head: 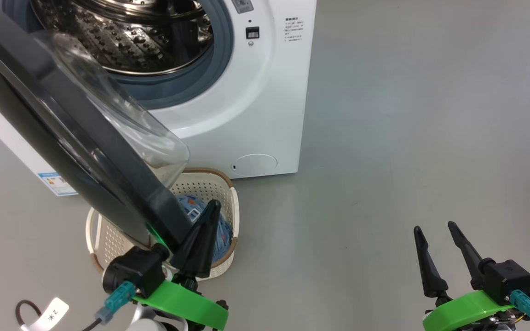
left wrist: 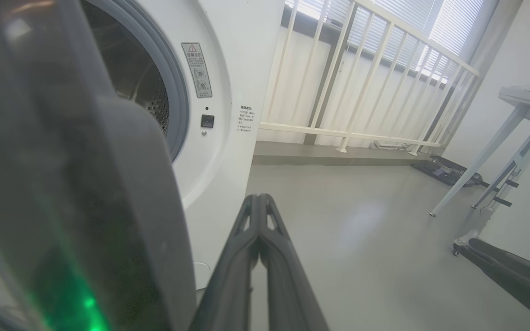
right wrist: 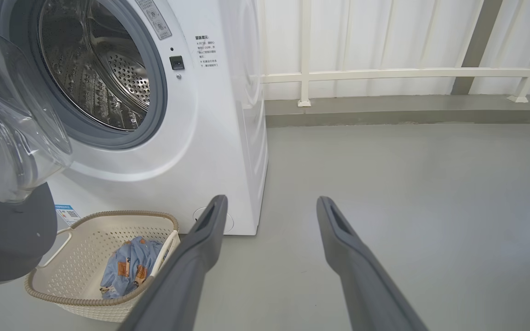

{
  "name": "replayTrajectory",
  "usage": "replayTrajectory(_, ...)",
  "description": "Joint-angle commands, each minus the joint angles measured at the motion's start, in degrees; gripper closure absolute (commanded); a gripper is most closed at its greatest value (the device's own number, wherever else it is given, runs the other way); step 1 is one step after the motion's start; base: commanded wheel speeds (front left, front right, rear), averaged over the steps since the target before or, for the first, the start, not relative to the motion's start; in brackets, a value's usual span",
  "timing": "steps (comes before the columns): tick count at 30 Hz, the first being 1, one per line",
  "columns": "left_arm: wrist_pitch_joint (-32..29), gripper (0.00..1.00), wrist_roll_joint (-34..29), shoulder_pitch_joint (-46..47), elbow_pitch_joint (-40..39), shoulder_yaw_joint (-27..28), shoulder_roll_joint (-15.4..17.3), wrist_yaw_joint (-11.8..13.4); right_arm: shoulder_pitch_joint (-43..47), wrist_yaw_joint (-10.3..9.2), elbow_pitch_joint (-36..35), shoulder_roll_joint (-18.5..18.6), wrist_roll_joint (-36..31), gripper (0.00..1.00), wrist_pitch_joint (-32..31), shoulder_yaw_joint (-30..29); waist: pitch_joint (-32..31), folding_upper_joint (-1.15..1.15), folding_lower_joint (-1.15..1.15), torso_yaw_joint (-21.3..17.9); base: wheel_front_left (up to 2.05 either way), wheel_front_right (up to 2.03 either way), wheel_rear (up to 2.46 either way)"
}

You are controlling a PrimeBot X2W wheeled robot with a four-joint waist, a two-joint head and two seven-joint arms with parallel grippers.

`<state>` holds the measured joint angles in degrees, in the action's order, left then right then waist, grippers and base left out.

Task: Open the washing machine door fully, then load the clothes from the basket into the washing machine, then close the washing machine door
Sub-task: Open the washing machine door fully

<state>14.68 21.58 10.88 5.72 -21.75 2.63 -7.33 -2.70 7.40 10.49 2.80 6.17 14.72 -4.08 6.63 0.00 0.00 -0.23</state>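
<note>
Beside the swung-open round door with its glossy black ring and glass bowl (head: pixel 62 138), the left gripper (head: pixel 214 205) has its fingers pressed together, empty.
Right gripper (head: pixel 434 226) spread wide, empty; light blue printed clothes (right wrist: pixel 129 266) lie in the cream perforated basket (head: pixel 203 187) before the white front-loading washing machine (head: pixel 256 105).

Left end effector (head: pixel 213 208): low on the robot's left, both fingers pressed together along their length, tips pointing up and forward. Right end effector (head: pixel 434 228): low right, fingers spread with a clear gap, tips up.
</note>
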Motion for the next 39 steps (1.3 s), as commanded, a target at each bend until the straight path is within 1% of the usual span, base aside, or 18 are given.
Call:
replayTrajectory(1, 0.3, 1.0, -0.2, 2.1, -1.0, 2.0, 0.3, -0.1, -2.1, 0.09, -1.1, 0.4, 0.5, 0.0, 0.3, 1.8, -0.1, 0.0, 0.0, -0.1, 0.0, 0.0, 0.0)
replayTrajectory(9, 0.3, 1.0, 0.1, 2.4, 0.1, 0.3, 0.3, -0.1, -2.0, 0.09, -1.0, 0.6, 0.7, 0.0, 0.3, 1.9, 0.4, 0.0, 0.0, -1.3, 0.0, 0.0, 0.0)
replayTrajectory(16, 0.3, 1.0, 0.5, 3.0, 0.4, 0.9, 0.3, 0.3, -2.2, 0.09, -1.0, 0.6, 0.8, 0.0, 0.3, 1.7, 1.1, 0.0, 0.0, -1.3, 0.0, 0.0, 0.0)
replayTrajectory(24, 0.3, 1.0, 0.6, 2.5, 0.3, 1.4, 0.2, 0.4, -2.3, 0.09, -0.7, 0.5, 1.1, 0.0, 0.3, 1.5, 1.2, 0.0, 0.0, 0.5, 0.0, 0.0, 0.0)
replayTrajectory(39, 0.3, 1.0, 0.7, 0.6, -0.1, 3.5, 0.2, 1.4, -2.4, 0.09, -0.1, 0.3, 1.3, 0.0, 0.3, 1.8, 0.8, 0.0, 0.0, 3.6, 0.0, 0.0, 0.0)
